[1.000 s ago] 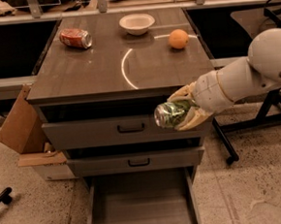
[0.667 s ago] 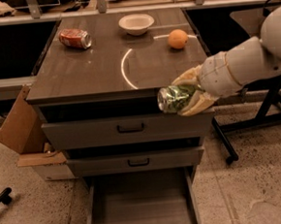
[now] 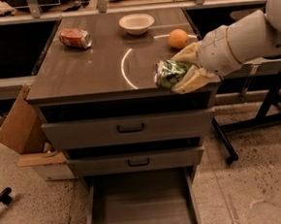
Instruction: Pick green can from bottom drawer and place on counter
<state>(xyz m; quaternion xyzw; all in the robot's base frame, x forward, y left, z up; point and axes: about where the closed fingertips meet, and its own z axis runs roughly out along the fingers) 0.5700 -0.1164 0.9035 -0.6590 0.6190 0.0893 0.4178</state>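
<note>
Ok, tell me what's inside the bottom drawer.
The bottom drawer shows a bare floor. Its rear, under the drawer above, and its front, past the frame edge, are unseen. The gripper holds the green can at the front edge of the counter.

Small dark green metal can (image 3: 167,74) lies sideways, clamped in the pale gripper (image 3: 181,72) at the glossy grey-brown counter's (image 3: 88,69) front-right edge; the wide grey-brown bottom drawer (image 3: 141,208) stands open well below it.
</note>
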